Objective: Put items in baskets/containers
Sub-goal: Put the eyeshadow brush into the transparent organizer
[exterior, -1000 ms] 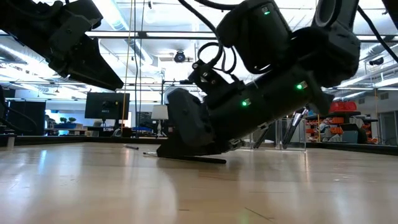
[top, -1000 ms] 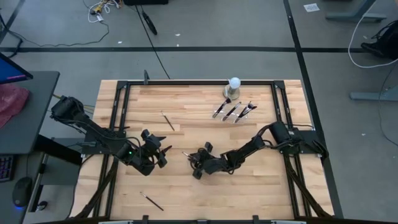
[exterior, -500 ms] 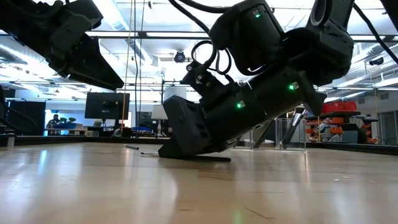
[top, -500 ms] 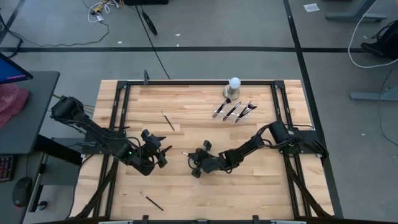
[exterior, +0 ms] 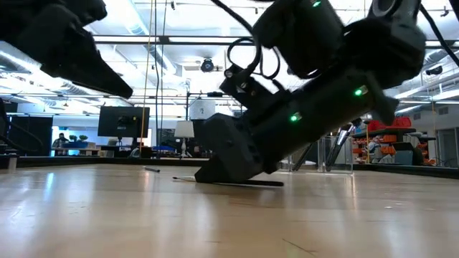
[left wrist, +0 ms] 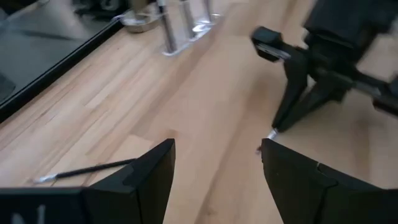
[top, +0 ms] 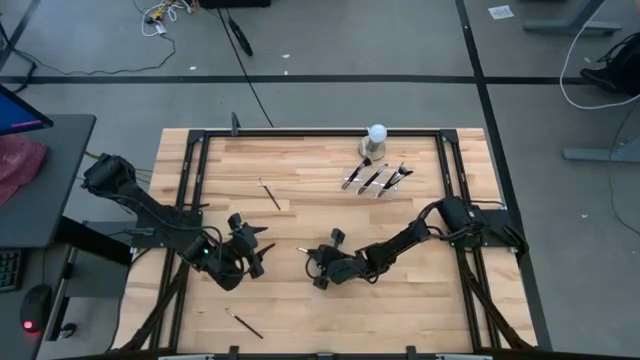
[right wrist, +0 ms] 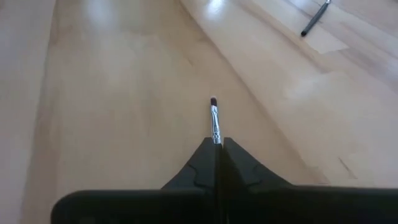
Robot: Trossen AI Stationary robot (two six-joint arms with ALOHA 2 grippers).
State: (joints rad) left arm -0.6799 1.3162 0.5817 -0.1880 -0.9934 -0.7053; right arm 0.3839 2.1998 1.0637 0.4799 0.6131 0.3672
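My right gripper (top: 312, 259) is low over the table's middle, shut on a thin makeup brush (right wrist: 215, 121) whose silver ferrule and dark tip stick out ahead of the fingers. My left gripper (top: 259, 252) hovers open just to the left, facing it; its fingers (left wrist: 155, 171) stand apart over bare wood. Two loose brushes lie flat on the table, one far-left of centre (top: 270, 193) and one by the near edge (top: 243, 323). Several brushes lie in the clear tray (top: 376, 178) at the far right. My right gripper pinches the brush between its two fingers just behind the ferrule (right wrist: 216, 138), and the brush runs along the fingers. It slants down from the table's right. The handle (exterior: 247, 183) trails back under the gripper, lying low along the tabletop; whether it is clear of the wood, I cannot tell.
A white ball on a grey round base (top: 377, 134) stands by the far edge, just beyond the tray. A black frame (top: 300, 132) borders the table. Bare wood lies between the two grippers and toward the near right.
The right gripper, part open before, has closed on the brush and has barely moved. The left gripper has shifted slightly toward the near edge and turned a little.
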